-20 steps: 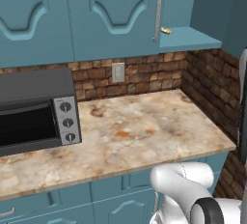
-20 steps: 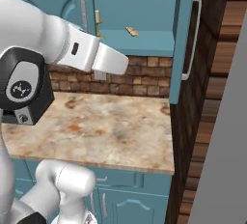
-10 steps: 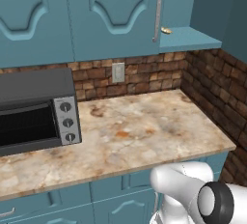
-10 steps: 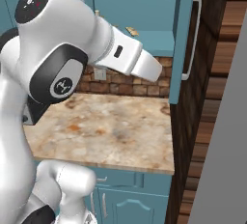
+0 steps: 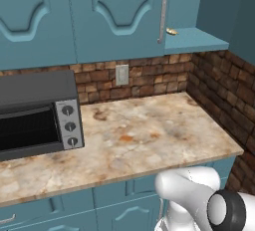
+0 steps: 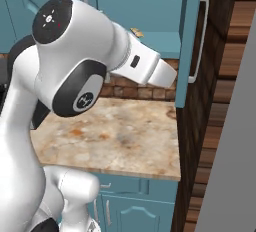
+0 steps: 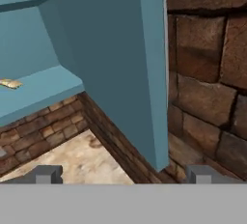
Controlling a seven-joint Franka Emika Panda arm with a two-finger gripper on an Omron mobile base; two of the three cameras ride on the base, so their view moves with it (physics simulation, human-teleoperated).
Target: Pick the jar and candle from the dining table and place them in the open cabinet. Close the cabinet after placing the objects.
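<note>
Raised near the open cabinet, the end effector (image 7: 123, 174) looks along the inner face of the swung-out door (image 7: 116, 59); its two light grey fingertips (image 7: 46, 174) stand wide apart at the bottom of the hand view with nothing between them. That suits a door-closing approach, I judge: spread, empty fingers can get behind the panel or push it. The cabinet (image 5: 199, 38) is at the upper right above the marbled counter (image 5: 134, 140), its teal shelf bare except for the candle on a brass holder and, to the right of it, a small yellowish thing, too small to be sure of. It sits well in from the front edge, clear of the door's swing. The jar cannot be made out inside from these angles. A toaster oven (image 5: 35, 113) stands on the counter well to the left, away from the arm's path.
</note>
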